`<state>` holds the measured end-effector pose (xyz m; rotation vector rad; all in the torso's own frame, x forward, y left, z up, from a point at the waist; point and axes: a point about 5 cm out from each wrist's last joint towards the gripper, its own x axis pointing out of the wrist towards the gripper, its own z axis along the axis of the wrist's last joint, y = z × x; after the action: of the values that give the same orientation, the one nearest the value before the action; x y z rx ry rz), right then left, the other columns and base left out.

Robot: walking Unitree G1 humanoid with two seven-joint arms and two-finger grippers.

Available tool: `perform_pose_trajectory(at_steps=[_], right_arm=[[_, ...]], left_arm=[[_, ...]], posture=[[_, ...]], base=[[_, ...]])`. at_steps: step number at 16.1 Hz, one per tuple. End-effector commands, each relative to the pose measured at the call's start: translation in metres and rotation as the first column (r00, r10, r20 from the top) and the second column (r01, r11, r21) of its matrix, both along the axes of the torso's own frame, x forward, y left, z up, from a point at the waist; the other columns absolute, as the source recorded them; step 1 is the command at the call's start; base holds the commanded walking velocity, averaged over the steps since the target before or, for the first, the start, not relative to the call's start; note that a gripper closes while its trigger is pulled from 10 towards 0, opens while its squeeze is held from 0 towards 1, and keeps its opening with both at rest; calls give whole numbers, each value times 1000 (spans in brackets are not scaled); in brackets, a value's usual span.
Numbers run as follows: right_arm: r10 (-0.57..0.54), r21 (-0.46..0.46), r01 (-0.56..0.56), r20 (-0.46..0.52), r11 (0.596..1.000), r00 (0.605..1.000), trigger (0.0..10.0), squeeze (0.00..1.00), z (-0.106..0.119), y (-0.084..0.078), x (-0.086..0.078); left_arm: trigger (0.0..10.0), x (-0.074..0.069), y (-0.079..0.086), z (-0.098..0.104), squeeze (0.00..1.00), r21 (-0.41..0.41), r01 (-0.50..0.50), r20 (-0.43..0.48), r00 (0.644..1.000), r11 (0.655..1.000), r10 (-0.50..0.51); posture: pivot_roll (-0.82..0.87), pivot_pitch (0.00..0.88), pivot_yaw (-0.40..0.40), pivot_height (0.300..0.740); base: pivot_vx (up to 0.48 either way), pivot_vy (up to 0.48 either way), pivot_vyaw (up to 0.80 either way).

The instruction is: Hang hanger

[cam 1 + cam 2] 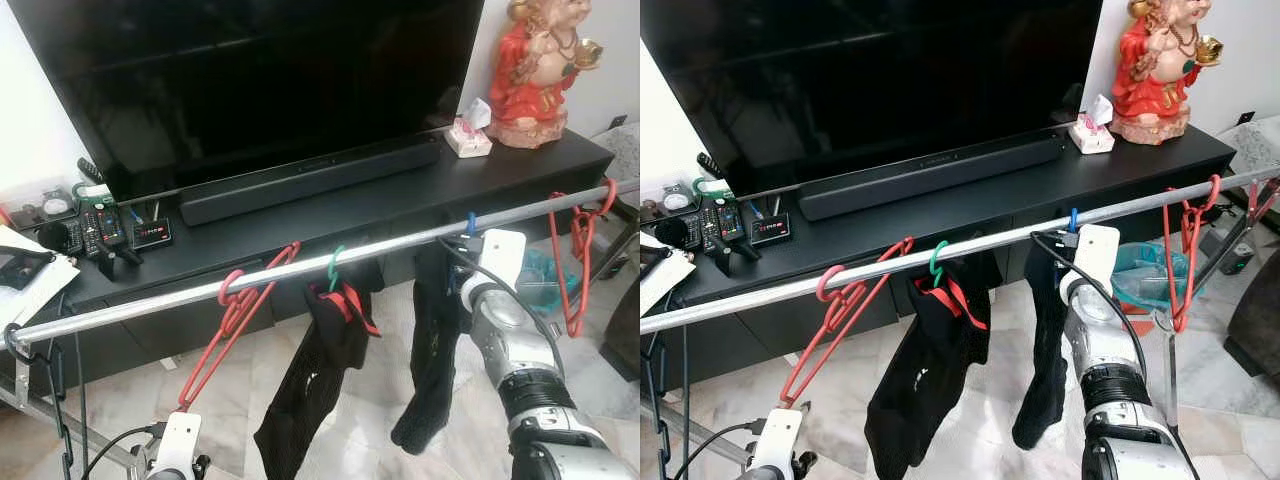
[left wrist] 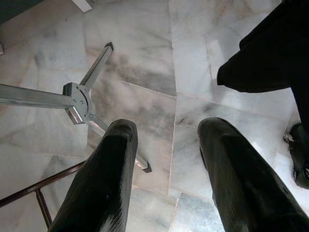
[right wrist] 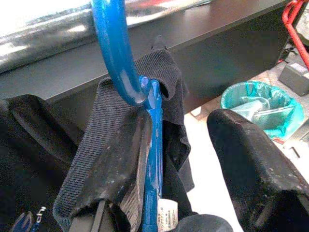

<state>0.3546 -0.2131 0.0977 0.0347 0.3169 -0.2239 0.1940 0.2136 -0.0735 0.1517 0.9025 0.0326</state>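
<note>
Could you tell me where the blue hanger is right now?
The blue hanger is hooked over the metal rail, right of the green hanger, with the right hand open around it.

Both head views look forward and down from above the metal rail (image 1: 330,262), which crosses them from side to side with the TV stand (image 1: 330,215) behind it; they share that whole scene, the right eye's picture set slightly further right. The left wrist view hangs low beneath the rail, facing straight down at the marble floor (image 2: 145,67). The right wrist view sits very close under the rail (image 3: 72,29), looking forward and slightly down past a blue hook (image 3: 113,53) over it.
</note>
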Motion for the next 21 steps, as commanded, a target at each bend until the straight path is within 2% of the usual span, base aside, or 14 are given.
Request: perform_pose_trajectory(at_steps=[1,7,10,12,16,21], right_arm=[[23,-11,-24,-51,1000,998,10000,0,-6,2,-1],[31,-8,-32,-65,999,997,10000,0,-10,5,1],[102,22,-103,14,994,995,10000,0,-3,19,4],[170,2,-170,23,985,985,10000,0,-3,30,4],[179,-24,-179,16,984,984,10000,0,-4,30,4],[90,-6,-90,-21,996,996,10000,0,-10,21,2]], left_arm=[[10000,-3,3,-1,0,14,2,-17,1000,1000,-2],[10000,-3,2,-1,0,15,2,-17,1000,1000,-1],[10000,-3,2,-2,0,15,1,-17,1000,1000,0],[10000,-3,2,-2,0,14,0,-17,1000,1000,0],[10000,-3,2,-2,0,13,-1,-16,1000,1000,1],[10000,-3,2,-2,0,13,0,-15,1000,1000,0]], posture=[[-209,0,63,740],[-207,0,61,740],[-208,0,60,740],[-208,0,60,740],[-206,0,59,740],[-203,0,57,740]], base=[[0,0,0],[0,0,0],[0,0,0],[0,0,0],[0,0,0],[0,0,0]])
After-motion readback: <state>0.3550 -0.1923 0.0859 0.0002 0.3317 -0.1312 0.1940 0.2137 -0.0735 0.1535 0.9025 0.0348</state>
